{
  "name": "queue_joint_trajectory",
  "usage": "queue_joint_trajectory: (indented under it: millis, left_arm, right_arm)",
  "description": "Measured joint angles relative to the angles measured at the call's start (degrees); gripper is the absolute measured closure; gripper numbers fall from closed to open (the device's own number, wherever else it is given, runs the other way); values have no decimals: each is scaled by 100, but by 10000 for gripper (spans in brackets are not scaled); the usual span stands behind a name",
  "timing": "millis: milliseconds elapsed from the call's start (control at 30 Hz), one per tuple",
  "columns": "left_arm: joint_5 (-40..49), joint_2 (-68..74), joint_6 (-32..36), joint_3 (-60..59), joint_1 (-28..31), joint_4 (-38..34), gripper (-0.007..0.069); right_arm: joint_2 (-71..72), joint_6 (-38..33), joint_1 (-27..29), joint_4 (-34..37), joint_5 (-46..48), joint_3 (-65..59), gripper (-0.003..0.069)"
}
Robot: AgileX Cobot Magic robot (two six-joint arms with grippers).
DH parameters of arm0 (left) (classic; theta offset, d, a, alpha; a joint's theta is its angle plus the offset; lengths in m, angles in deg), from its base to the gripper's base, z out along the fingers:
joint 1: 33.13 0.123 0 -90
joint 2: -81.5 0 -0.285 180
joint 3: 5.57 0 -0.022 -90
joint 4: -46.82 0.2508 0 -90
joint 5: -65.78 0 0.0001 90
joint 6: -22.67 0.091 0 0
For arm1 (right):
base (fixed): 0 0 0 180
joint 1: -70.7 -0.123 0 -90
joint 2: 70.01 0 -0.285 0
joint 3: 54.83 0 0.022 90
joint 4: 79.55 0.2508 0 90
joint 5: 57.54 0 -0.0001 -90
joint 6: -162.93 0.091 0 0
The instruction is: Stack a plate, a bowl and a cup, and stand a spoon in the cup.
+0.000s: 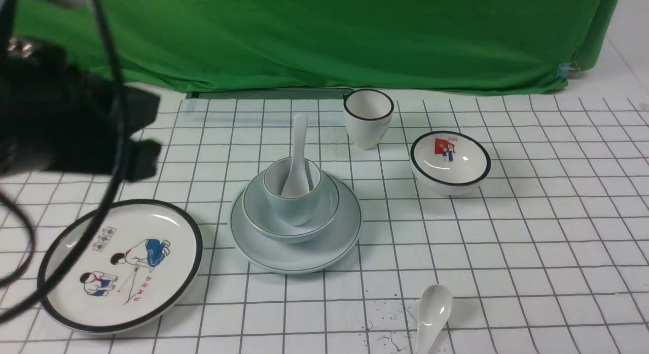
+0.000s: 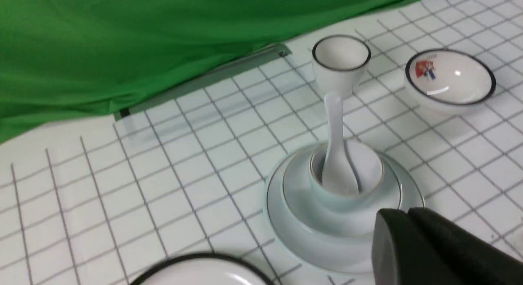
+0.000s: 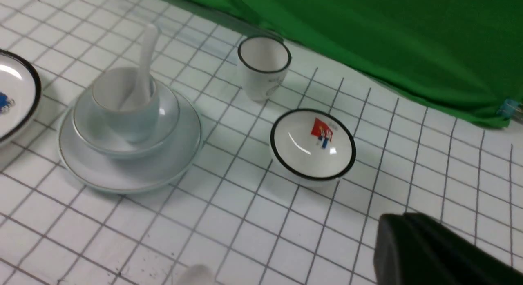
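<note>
At table [image 1: 507, 242] centre: spoon [image 1: 296, 156] stands in cup [image 1: 290, 207], on bowl [image 1: 327, 204], on plate [image 1: 299, 255].
Left gripper [image 2: 402, 215] pressed together, empty, away from the plate; right gripper [image 3: 398, 221] likewise, well apart.

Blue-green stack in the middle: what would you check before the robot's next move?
1. The bowl rests inside the plate: ok.
2. The cup sits upright in the bowl: ok.
3. The spoon stands in the cup, handle leaning on the far rim: ok.
4. The left tool is shut, empty, away from the plate: ok.
5. The right tool is shut, empty, away from the plate: ok.
6. The spoon is steady enough not to tip: cannot tell.
</note>
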Motion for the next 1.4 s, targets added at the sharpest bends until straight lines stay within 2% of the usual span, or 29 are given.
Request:
queue_joint_trajectory:
  millis: [100,333,567,733,1400]
  left_arm:
    - [67,-685,-167,-551,0,5,662]
    - [192,-2975,-775,-2219,0,19,661]
    - [275,-4514,-807,-2694,0,44,661]
    - [280,-4911,-807,-2699,0,67,660]
    - [280,-4921,-807,-2700,0,67,656]
  right_arm:
    - [0,0,0,57,-193,0,648]
    - [675,-158,0,229,-1528,-610,648]
    - [1770,-164,0,240,-2810,-1596,648]
    - [1989,-164,0,246,-2993,-1859,645]
    - [1989,-159,0,246,-3000,-1893,601]
